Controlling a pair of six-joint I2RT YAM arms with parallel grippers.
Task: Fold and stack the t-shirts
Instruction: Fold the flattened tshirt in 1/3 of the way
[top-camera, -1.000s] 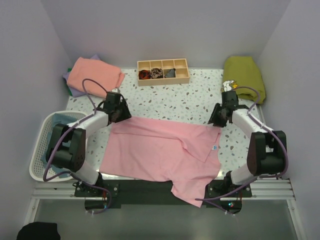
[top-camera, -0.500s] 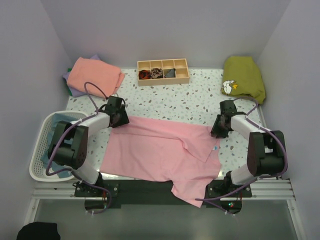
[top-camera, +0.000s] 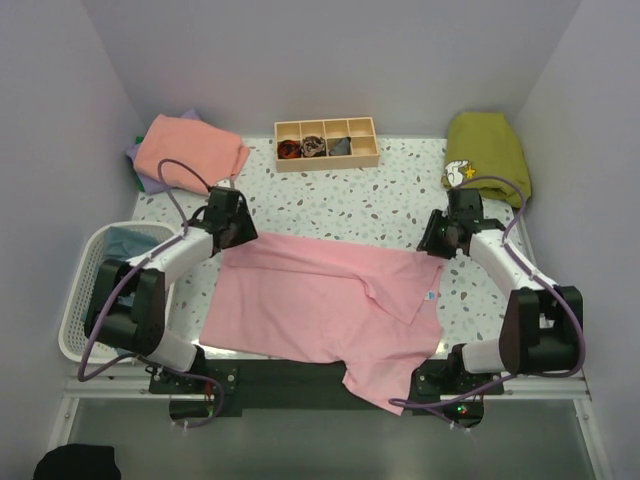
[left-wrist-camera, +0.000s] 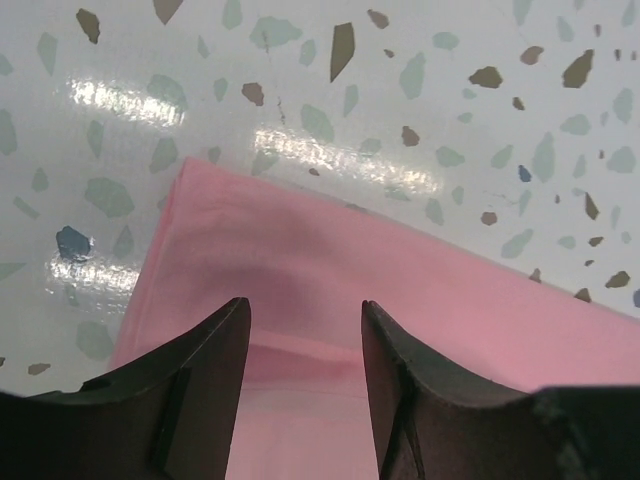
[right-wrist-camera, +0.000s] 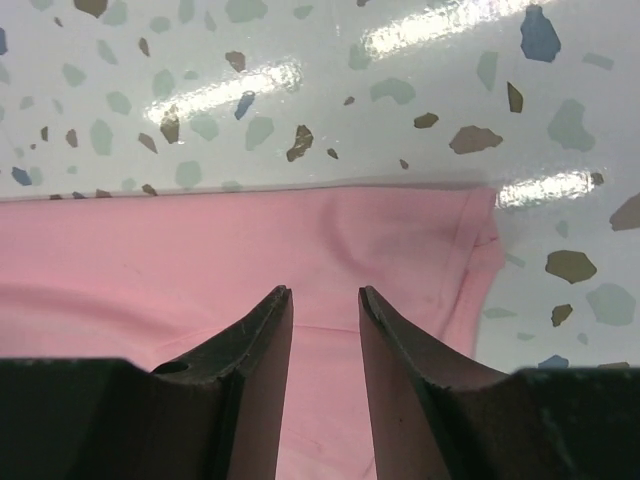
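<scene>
A light pink t-shirt (top-camera: 320, 300) lies spread flat in the middle of the table, one sleeve hanging over the near edge. My left gripper (top-camera: 232, 226) is over the shirt's far left corner. In the left wrist view the gripper (left-wrist-camera: 305, 305) is open, with the pink cloth (left-wrist-camera: 400, 290) lying flat under the jaws. My right gripper (top-camera: 441, 240) is over the far right corner. In the right wrist view the gripper (right-wrist-camera: 325, 290) is open above the pink hem (right-wrist-camera: 420, 230). A salmon shirt (top-camera: 190, 148) lies folded on a lavender one (top-camera: 139, 168) at the back left.
A compartmented wooden tray (top-camera: 326, 143) with small dark items stands at the back centre. An olive-green garment (top-camera: 488, 150) lies at the back right. A white basket (top-camera: 85, 300) holding a teal-blue shirt (top-camera: 125, 243) stands at the left edge.
Both grippers dipped toward the shirt's far corners half a second ago and have since drawn back slightly. The pink shirt lies much as before.
</scene>
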